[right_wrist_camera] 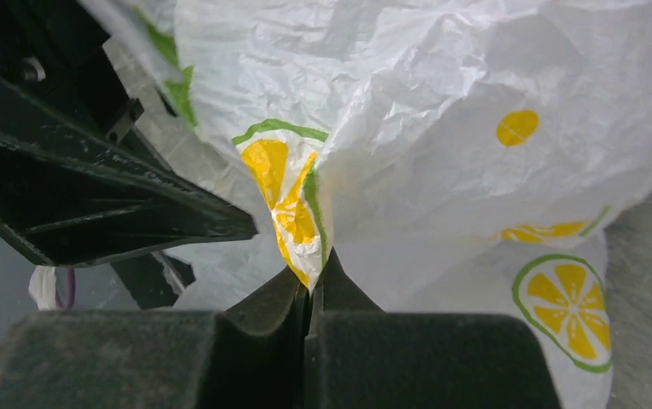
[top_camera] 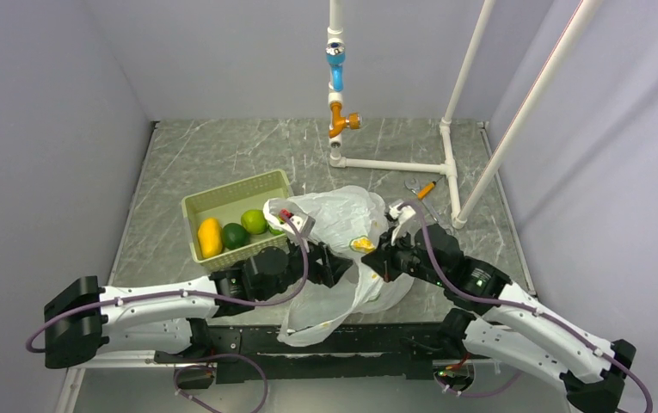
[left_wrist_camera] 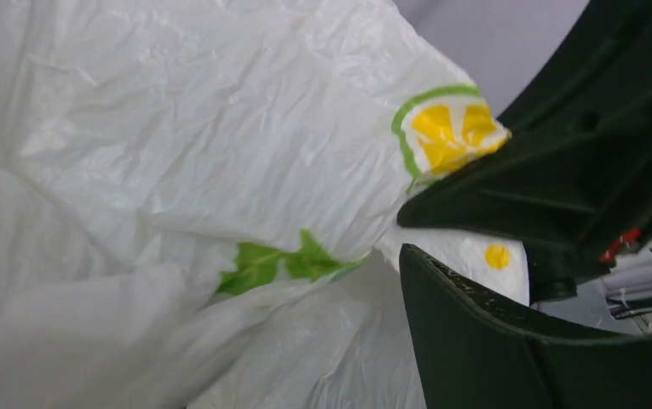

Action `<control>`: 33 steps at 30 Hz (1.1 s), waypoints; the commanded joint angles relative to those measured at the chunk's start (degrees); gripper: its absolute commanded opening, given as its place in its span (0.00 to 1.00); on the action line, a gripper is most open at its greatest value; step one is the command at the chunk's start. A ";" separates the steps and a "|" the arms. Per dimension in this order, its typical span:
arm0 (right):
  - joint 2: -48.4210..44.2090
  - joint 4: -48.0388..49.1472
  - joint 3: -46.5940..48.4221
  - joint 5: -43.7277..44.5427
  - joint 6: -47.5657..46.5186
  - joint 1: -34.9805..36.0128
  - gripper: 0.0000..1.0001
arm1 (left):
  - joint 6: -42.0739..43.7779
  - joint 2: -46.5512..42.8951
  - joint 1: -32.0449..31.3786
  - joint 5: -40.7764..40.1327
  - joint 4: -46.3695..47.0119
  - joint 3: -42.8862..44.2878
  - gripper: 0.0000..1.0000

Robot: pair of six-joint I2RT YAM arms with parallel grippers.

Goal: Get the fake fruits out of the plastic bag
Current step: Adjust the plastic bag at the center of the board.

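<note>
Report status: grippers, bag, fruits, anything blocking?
Right gripper shut on plastic bag. Left gripper open at bag. Mango and green fruits in basket. Bag folds hide whatever's inside.

At the near edge, the two black fingers of the right pincer are pressed together, pinching a fold of a thin, crinkly, translucent white plastic bag. The pinched fold carries a printed yellow citrus slice with a green rim, creased down its middle. The film billows up and to the right, filling most of the view; it shows a small yellow dot, a second whole citrus-slice print low on the right and a green leaf print near the top left. A black wedge-shaped machine part reaches in from the left, its tip just beside the pinched fold. Grey marbled worktop shows at the right edge.
</note>
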 commanded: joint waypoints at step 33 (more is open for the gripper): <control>6.08 -43.91 13.41 19.65 41.83 -0.06 1.00 | -8.20 17.92 -4.11 4.36 6.91 2.10 0.90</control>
